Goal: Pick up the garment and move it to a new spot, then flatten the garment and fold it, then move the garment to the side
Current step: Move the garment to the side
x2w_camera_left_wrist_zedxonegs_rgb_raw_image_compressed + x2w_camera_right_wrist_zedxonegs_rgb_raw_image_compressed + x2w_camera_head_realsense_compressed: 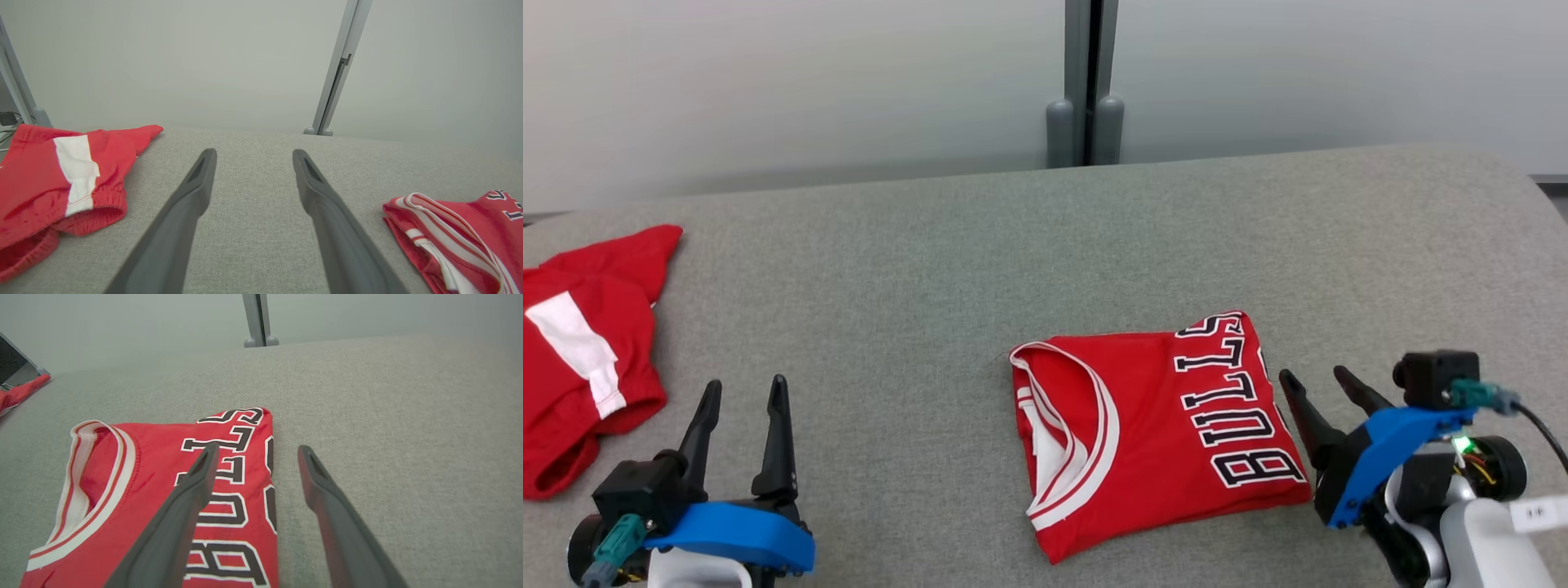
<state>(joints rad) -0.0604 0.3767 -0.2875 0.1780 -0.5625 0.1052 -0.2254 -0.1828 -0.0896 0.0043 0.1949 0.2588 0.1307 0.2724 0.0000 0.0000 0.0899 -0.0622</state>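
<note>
Our folded jersey point(1156, 425) lies flat on the table point(931, 245); our right gripper point(1312, 374), 2 fingers point(1303, 408) spread and empty, sits just beside its right edge, the left gripper point(747, 382), also spread, well apart.

Red jersey point(1152, 420), black white-edged lettering; red shorts point(621, 327), white panel; grey fabric surface point(890, 278)
</note>
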